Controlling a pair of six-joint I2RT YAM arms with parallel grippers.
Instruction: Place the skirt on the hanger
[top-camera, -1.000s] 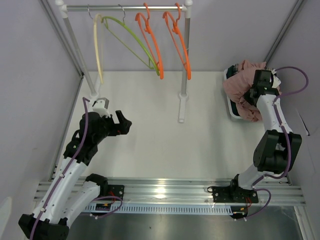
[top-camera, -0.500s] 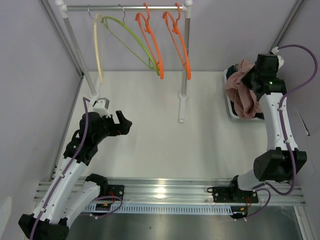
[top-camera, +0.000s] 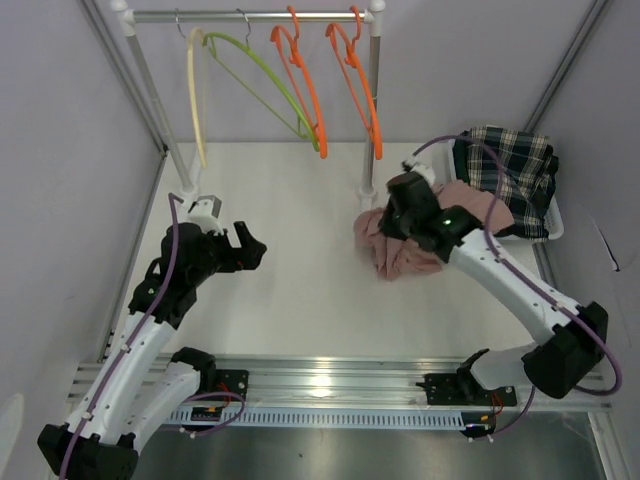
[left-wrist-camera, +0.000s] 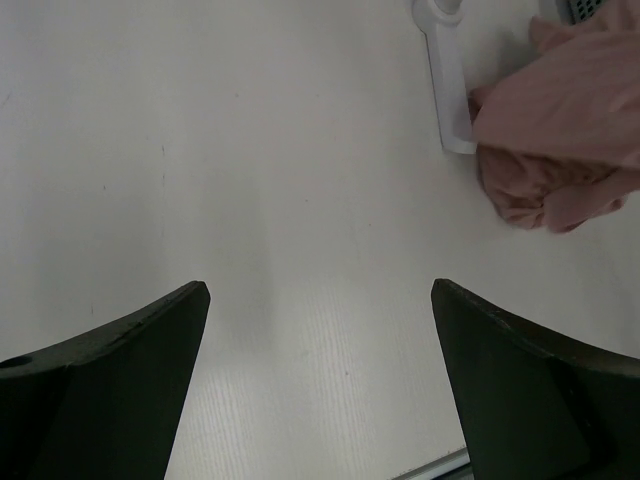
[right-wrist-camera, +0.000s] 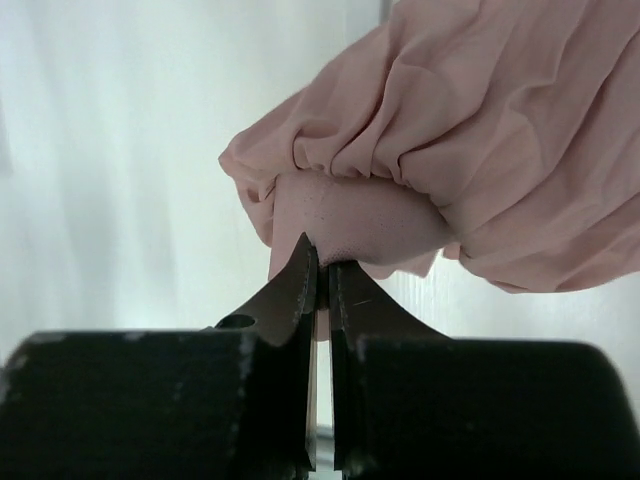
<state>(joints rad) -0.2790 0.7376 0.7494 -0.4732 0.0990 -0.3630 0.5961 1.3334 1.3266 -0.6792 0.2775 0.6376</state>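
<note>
The crumpled pale-pink fabric skirt (top-camera: 405, 258) lies bunched just right of the white clothes rack (top-camera: 366, 215) foot, one gathered edge pinched in the right tool (right-wrist-camera: 322, 268). Two orange plastic hangers (top-camera: 310, 95) hang from the rack's rail.

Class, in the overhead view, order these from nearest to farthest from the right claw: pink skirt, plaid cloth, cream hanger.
1. Pink skirt, gripped in the right claw, mid-table.
2. Plaid cloth, back right.
3. Cream hanger, far left on the rail.
</note>
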